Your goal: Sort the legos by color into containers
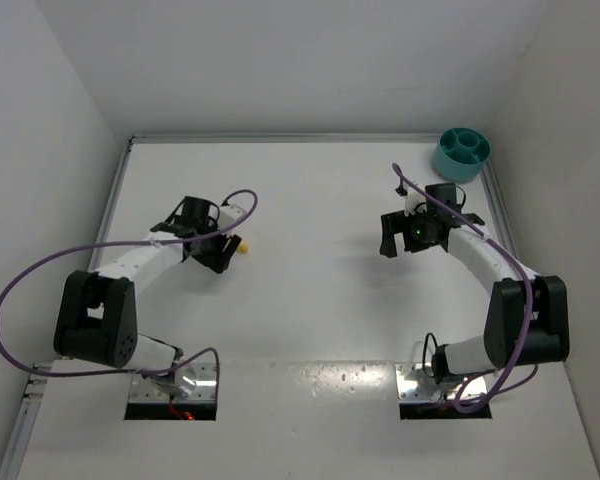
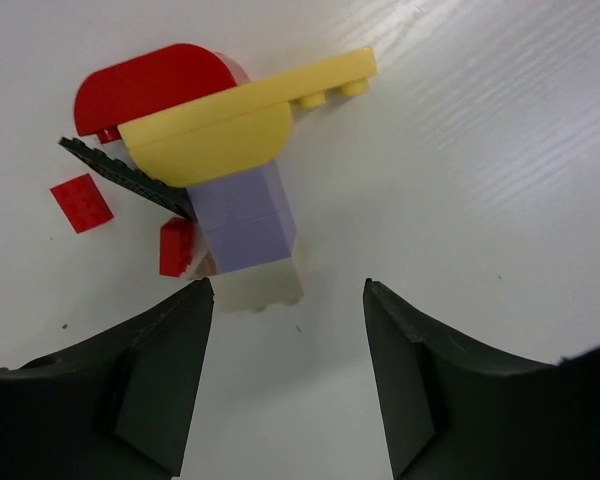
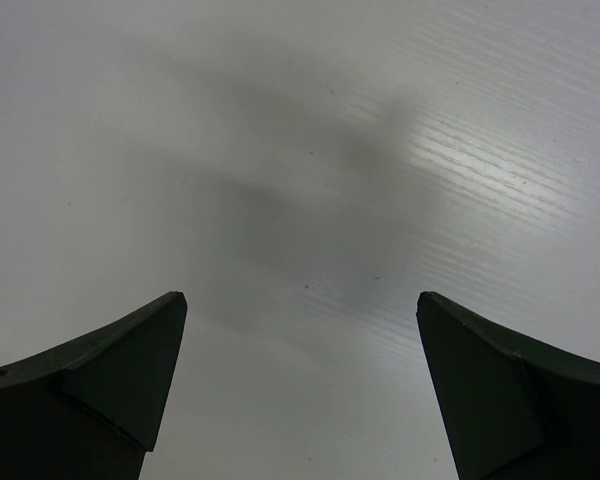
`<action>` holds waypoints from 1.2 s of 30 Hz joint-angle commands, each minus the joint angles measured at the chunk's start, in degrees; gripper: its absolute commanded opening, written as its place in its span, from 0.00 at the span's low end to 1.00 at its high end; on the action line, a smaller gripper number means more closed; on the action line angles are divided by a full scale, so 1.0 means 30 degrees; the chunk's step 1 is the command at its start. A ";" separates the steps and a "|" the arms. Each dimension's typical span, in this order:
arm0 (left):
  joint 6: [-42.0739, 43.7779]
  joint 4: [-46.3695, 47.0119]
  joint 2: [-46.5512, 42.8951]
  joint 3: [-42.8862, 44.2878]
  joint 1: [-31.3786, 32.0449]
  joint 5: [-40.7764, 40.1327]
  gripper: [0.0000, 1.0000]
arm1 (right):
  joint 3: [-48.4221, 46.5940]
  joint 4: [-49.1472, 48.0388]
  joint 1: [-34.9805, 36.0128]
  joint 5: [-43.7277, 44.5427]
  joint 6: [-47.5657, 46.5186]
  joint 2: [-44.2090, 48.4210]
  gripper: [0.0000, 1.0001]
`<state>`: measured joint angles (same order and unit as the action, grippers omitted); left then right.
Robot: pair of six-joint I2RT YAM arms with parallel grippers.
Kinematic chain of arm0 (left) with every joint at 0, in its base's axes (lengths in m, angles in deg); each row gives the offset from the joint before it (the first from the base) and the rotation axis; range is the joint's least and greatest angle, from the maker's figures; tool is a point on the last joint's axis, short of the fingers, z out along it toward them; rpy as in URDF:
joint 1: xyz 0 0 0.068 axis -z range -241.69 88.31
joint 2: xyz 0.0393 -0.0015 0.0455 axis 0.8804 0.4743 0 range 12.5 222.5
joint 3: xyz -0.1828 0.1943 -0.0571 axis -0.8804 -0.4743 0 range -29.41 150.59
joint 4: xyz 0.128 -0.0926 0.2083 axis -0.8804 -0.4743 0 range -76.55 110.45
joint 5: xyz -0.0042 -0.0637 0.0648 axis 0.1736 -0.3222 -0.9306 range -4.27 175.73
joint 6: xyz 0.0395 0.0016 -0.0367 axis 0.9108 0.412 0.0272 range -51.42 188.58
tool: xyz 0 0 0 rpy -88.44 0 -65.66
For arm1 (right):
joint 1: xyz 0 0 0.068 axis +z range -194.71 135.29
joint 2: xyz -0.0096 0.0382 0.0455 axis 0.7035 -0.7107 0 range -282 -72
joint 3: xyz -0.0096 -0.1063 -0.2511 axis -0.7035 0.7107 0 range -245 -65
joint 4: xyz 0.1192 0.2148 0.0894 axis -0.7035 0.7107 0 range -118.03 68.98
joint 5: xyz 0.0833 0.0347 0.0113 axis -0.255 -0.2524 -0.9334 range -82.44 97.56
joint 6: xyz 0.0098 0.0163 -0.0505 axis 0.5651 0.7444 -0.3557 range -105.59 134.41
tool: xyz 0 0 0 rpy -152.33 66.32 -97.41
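My L pincer (image 2: 288, 297) half-wide, gripping nothing, just short of lego pile (image 2: 225, 165). R pincer (image 3: 300, 305) wide above desk (image 3: 280, 150). Teal bowl (image 1: 461, 152) far-right corner.

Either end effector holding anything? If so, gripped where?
Nothing is held. The left end effector is open, with the lego pile just ahead of it. The right end effector is open above the table.

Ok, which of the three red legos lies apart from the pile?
The flat red square, leftmost in the left wrist view. The rounded red piece lies against the yellow piece; the small red brick touches the black plate.
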<state>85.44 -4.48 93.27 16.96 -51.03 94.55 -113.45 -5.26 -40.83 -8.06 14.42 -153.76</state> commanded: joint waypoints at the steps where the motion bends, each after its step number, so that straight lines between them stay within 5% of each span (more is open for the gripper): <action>1: -0.1107 0.1188 0.0554 0.0979 0.0140 -0.0975 0.67 | -0.0375 -0.0381 0.0054 -0.0244 -0.0062 0.0209 0.99; 17: -0.1285 0.1921 0.2783 0.1741 0.0140 -0.1534 0.57 | -0.0375 -0.0381 0.0054 -0.0244 -0.0062 0.0035 0.99; 27: -0.1461 0.2098 0.3926 0.2122 0.0140 -0.1358 0.40 | -0.0551 -0.0381 0.0054 -0.0595 0.0551 0.0035 0.98; 32: -0.1287 0.2098 0.3926 0.2122 0.0140 -0.1358 0.24 | 0.0092 -0.1462 0.0054 -0.2787 0.2188 0.1205 0.99; 36: -0.0848 0.1893 0.2405 0.1770 0.0140 0.0659 0.23 | 0.0094 -0.2254 0.0257 -0.5571 0.3684 0.1674 0.99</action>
<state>81.86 0.83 104.29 22.16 -50.90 91.64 -113.16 -7.21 -40.78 -16.49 20.58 -151.11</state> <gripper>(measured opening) 0.413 0.994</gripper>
